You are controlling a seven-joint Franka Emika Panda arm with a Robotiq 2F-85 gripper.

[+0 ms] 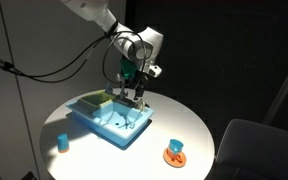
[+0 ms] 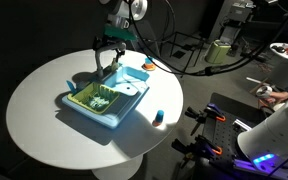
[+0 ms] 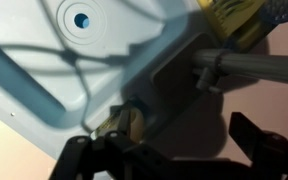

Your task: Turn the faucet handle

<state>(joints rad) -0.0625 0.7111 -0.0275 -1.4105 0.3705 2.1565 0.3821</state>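
Observation:
The light-blue basin sits on a round white table and shows in both exterior views. My gripper hangs over the basin's back edge, also in an exterior view. In the wrist view the grey faucet tube runs to the right from a grey base. A small pale knob, the faucet handle, sits right beside my left finger. My gripper is open, with dark fingers wide apart on either side of the faucet base. Whether a finger touches the handle is unclear.
A green dish rack lies at one end of the basin. A white-and-yellow piece is near the faucet. A blue cup and an orange-and-blue object stand on the table. The drain shows in the basin floor.

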